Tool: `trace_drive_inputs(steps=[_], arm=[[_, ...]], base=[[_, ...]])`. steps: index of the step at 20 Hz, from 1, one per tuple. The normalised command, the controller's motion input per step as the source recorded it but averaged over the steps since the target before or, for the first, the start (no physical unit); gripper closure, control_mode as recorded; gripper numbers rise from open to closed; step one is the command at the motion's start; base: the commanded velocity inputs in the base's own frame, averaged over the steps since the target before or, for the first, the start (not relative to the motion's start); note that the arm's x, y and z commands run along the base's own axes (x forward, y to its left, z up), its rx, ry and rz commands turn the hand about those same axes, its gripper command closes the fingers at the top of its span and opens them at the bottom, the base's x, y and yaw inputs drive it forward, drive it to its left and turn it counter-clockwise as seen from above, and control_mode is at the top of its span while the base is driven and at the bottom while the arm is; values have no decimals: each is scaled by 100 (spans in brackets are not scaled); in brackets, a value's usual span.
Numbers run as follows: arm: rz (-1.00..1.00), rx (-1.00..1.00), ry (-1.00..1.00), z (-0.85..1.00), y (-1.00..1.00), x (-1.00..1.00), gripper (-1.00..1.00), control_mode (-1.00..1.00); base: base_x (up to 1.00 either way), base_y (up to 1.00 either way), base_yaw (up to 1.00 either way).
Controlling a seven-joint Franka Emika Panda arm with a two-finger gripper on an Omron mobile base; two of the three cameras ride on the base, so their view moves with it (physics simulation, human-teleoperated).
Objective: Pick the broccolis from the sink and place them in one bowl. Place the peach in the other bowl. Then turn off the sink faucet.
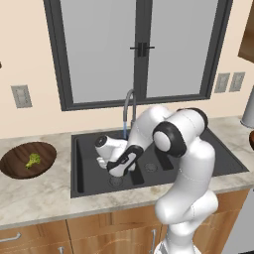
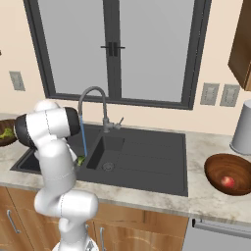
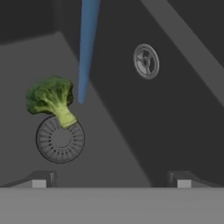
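— Over the sink (image 1: 223, 166), how's the arm (image 1: 183, 163)?
— Bent down into the basin, gripper (image 3: 111, 181) fingers spread wide, empty.
— The broccoli (image 3: 51, 99)?
— On the basin floor, touching the drain (image 3: 60, 139).

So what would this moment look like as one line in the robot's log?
end effector: open, over broccoli beside basin drain | other broccoli in left bowl | peach in right bowl | faucet running

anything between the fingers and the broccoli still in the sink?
Hand view: open gripper, broccoli; between them, bare sink floor and the drain, which its stem overlaps.
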Motion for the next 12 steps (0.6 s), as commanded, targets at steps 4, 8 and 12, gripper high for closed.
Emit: trace_drive_inputs(steps=[4,8,12], arm=[[0,0,0,-17,0,23,-100,-100],[0,0,0,-20,0,24,-100,-100],[0,0,0,-20,0,24,-100,-100]], base=[[0,0,0],[0,0,0],[0,0,0]])
